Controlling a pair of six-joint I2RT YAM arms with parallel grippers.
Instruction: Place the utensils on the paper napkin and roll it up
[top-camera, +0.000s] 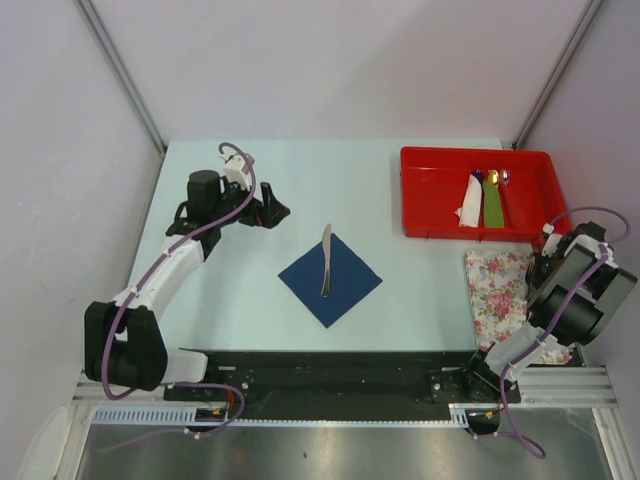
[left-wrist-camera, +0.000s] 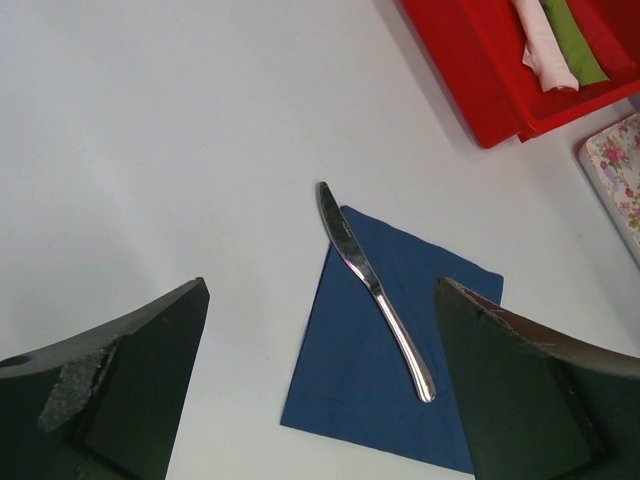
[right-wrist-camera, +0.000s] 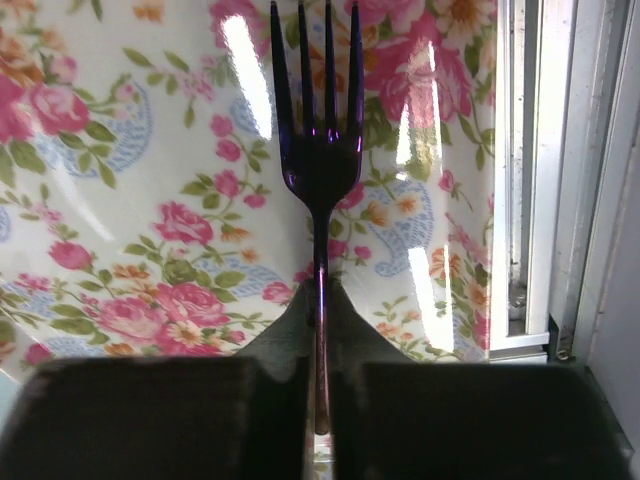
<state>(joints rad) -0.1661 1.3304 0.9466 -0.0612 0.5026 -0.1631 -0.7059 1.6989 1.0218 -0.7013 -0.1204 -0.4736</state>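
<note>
The dark blue paper napkin (top-camera: 340, 288) (left-wrist-camera: 370, 390) lies as a diamond mid-table. A slim silver-grey knife (top-camera: 326, 260) (left-wrist-camera: 375, 285) rests on it, its blade tip poking past the far corner. My left gripper (top-camera: 272, 212) (left-wrist-camera: 320, 285) hovers open to the napkin's far left, with nothing between its fingers. My right gripper (right-wrist-camera: 320, 300) is shut on the handle of a dark, purplish fork (right-wrist-camera: 318, 150), tines pointing away, over the pink-flowered cloth (right-wrist-camera: 120, 200) (top-camera: 498, 285). In the top view the fork is hidden under the right arm.
A red tray (top-camera: 420, 190) (left-wrist-camera: 470, 80) at the back right holds a white rolled napkin (top-camera: 470, 205), a green one (top-camera: 493, 205) and spoon heads (top-camera: 492, 177). The metal rail of the table's near edge (right-wrist-camera: 530, 200) runs right beside the flowered cloth.
</note>
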